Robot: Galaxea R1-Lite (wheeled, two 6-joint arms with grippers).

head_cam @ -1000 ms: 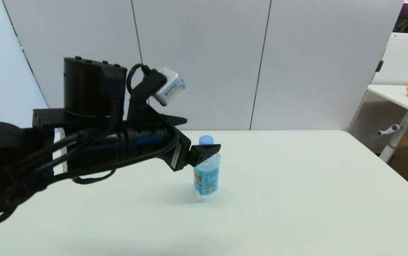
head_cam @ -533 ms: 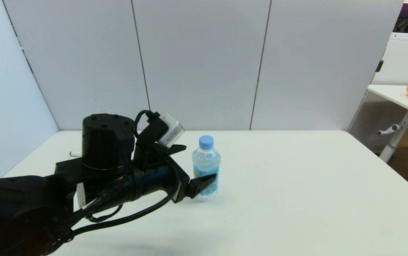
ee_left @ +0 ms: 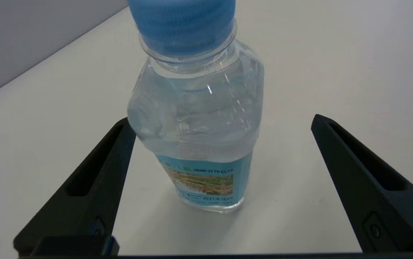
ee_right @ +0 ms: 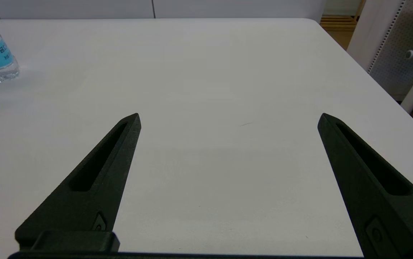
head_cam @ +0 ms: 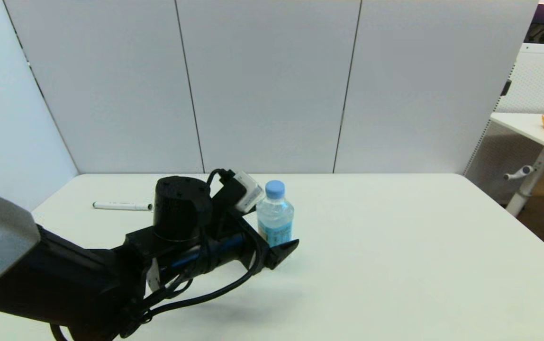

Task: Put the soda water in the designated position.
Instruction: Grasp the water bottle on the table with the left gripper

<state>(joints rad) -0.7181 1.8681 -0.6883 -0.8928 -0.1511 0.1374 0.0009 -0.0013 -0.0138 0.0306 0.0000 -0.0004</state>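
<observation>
Left tool (ee_left: pixel 221 122) straddling the upright soda water (head_cam: pixel 275 217) mid-worktop.

Its fingers are standing wide apart, gripping nothing; one is sitting just beside the bottle's shoulder, so an off-centre closure risks tipping it. The right tool (ee_right: pixel 228 118) is hovering wide open over the bare white worktop (head_cam: pixel 395 246); grey partition panels are enclosing it.

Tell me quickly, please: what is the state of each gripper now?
Left gripper: open, its fingers on either side of the soda water bottle, not closed on it.
Right gripper: open, holding nothing, over the bare white table.
</observation>
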